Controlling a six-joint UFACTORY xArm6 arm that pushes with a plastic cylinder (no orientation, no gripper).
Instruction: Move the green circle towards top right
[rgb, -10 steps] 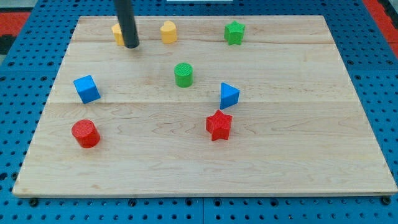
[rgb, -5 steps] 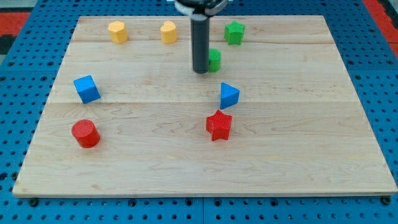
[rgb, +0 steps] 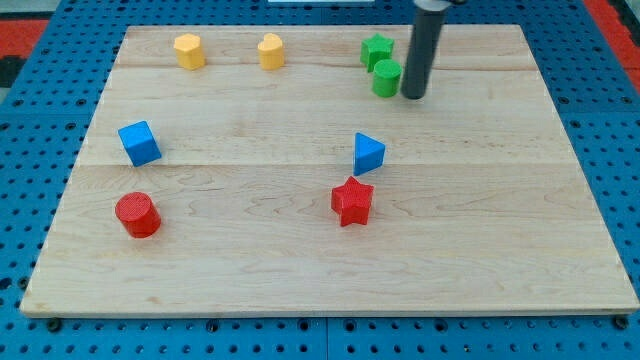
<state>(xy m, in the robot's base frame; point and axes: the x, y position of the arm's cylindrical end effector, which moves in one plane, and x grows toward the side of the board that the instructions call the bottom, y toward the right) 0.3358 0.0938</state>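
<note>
The wooden tabletop (rgb: 500, 230) fills most of the view, with bare wood across its whole right side and along the near edge, and a blue pegboard (rgb: 620, 120) showing around it. The rod (rgb: 420, 50) comes down from the far edge, right of centre; there is no gripper on it, so nothing opens, closes or is held. My tip (rgb: 413, 97) rests on the wood just right of the green circle (rgb: 386, 78), very close to it or touching; I cannot tell which. The green circle lies in the far part of the tabletop, right of centre, with open wood between it and the far right corner apart from the rod. The green star (rgb: 376, 50) sits just beyond the circle, slightly left, touching it or nearly so. A blue cube (rgb: 139, 143) and a red cylinder (rgb: 137, 215) stand at the left. A red star (rgb: 352, 202) and a blue triangle (rgb: 368, 153) lie near the middle, close together. Two yellow blocks (rgb: 189, 50) (rgb: 271, 51) sit well apart at the far left.
</note>
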